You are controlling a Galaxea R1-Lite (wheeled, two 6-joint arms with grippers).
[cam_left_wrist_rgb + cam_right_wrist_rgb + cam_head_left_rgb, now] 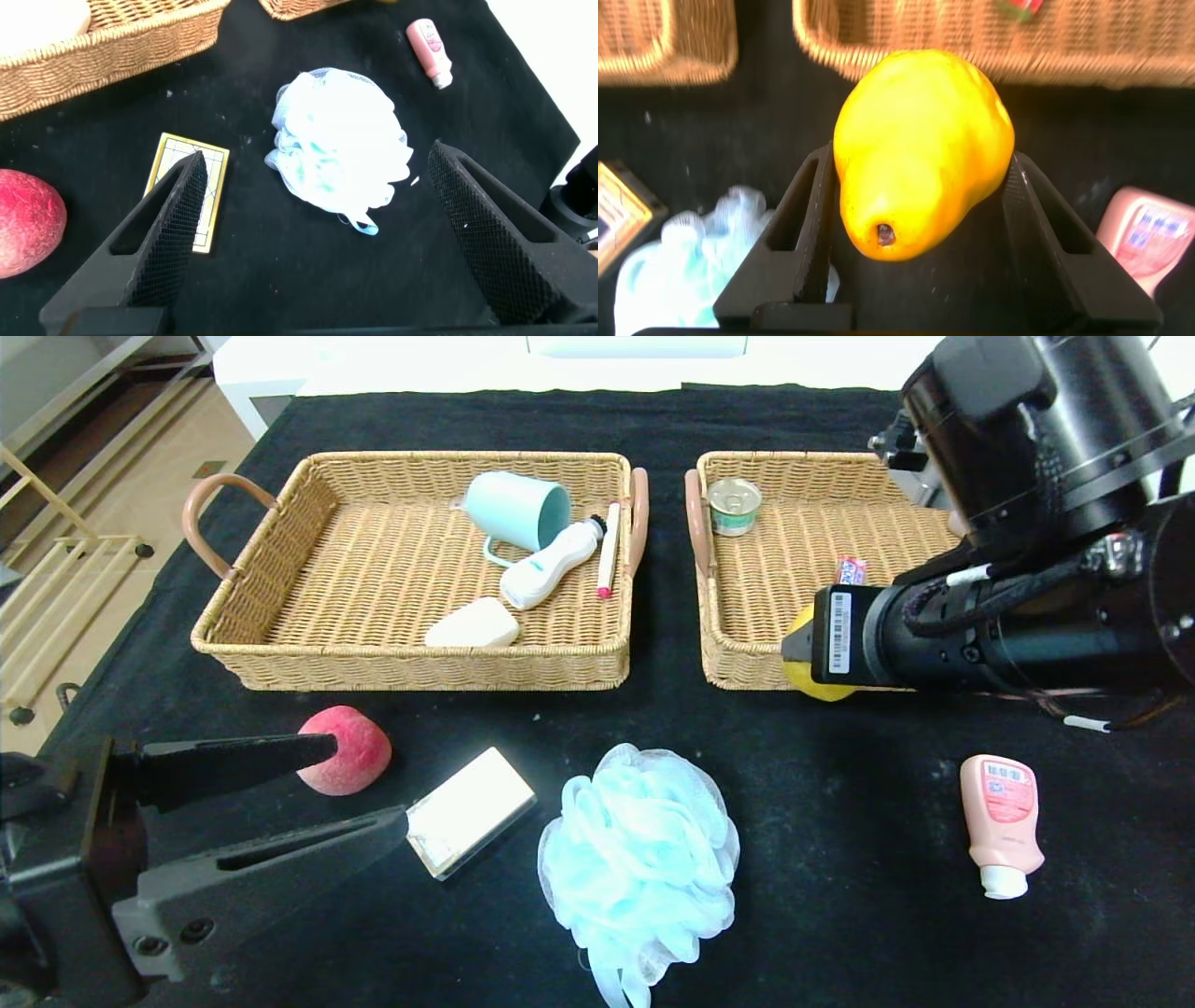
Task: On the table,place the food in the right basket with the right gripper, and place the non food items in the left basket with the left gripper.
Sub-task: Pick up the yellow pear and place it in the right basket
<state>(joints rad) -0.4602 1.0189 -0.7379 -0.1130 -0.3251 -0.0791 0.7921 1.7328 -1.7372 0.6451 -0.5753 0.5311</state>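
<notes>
Counter (840, 915): black cloth, faint whitish specks. Baskets (280, 616) (747, 644): tan weave, pinkish-brown handles. Pear (920, 149): bright yellow. Peach (350, 751): fuzzy red-pink. Pouf (639, 859): pale blue mesh. Bar (471, 810): cream, clear box. Bottle (1001, 821): pink, white cap. Cup (516, 510): teal.

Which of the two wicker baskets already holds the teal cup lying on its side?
The left basket: the teal cup lies tipped over inside it beside a white bottle. The right basket holds a small tin can instead.
</notes>
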